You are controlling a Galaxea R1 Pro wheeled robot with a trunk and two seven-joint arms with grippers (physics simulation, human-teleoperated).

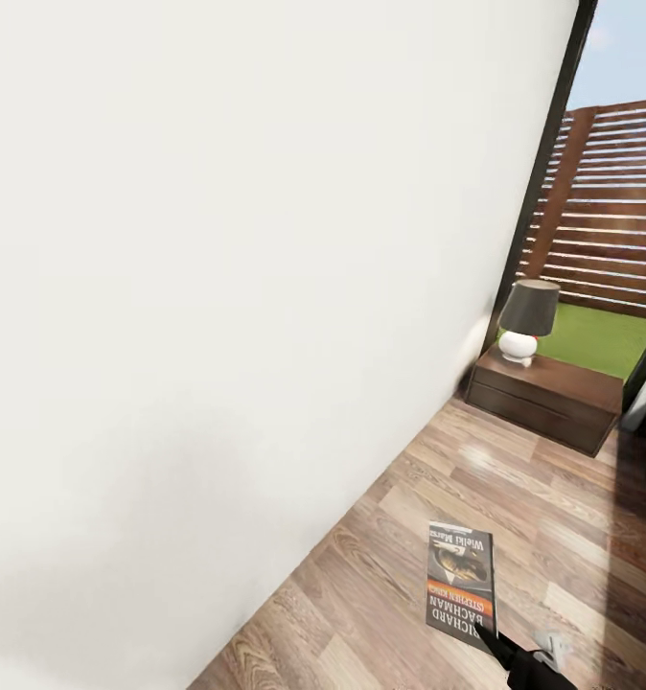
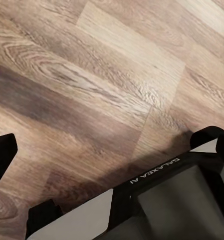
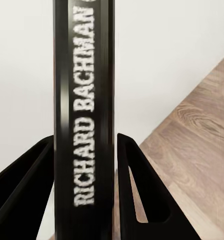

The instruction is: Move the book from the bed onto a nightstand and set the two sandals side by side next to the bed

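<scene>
Right end effector point(image 3: 84, 190) clamped on book point(image 3: 84, 100) spine, fingers point(image 3: 136, 195) flanking

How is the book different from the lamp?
The book is thin and flat, but the lamp is round with a shade on top. The book is held up in the right gripper; the lamp stands on the nightstand. The book has white letters; the lamp is plain.

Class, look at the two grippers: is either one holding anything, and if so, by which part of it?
The right gripper holds the book, its two fingers clamped on either side near the spine at one end. The left gripper's fingers show only floor between them, holding nothing.
</scene>
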